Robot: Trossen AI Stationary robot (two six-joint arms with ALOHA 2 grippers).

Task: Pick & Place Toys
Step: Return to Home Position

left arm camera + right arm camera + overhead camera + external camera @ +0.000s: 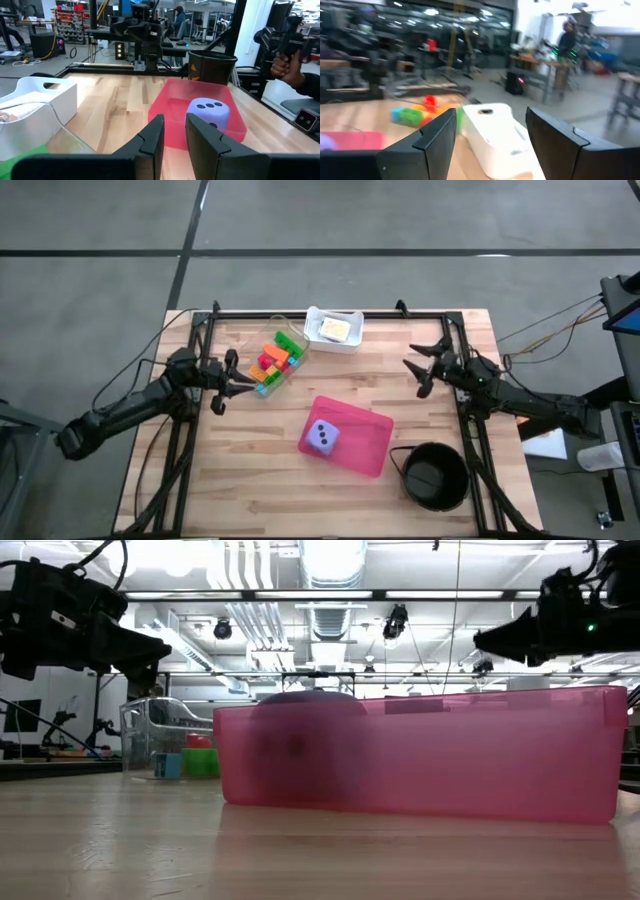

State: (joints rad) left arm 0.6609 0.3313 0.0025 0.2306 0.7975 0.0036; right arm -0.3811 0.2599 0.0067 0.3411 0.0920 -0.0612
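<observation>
Several toy bricks in green, orange, red and blue (275, 360) lie in a clear container at the table's far middle, also seen in the low view (190, 762). The lilac die (322, 438) (209, 112) rests inside a pink translucent tray (368, 448). My left gripper (240, 383) (175, 120) hovers level just left of the brick container, pointing toward the pink tray; its fingers stand a narrow gap apart with nothing between them. My right gripper (412, 368) (491, 114) hovers at the far right, open and empty, pointing toward the white tray.
A white tray (333, 328) (500, 145) sits at the far edge beside the bricks. A black round bowl (435, 475) stands at the near right corner. Black frame rails run along the table's sides. A person's hand (287, 65) shows beyond the table.
</observation>
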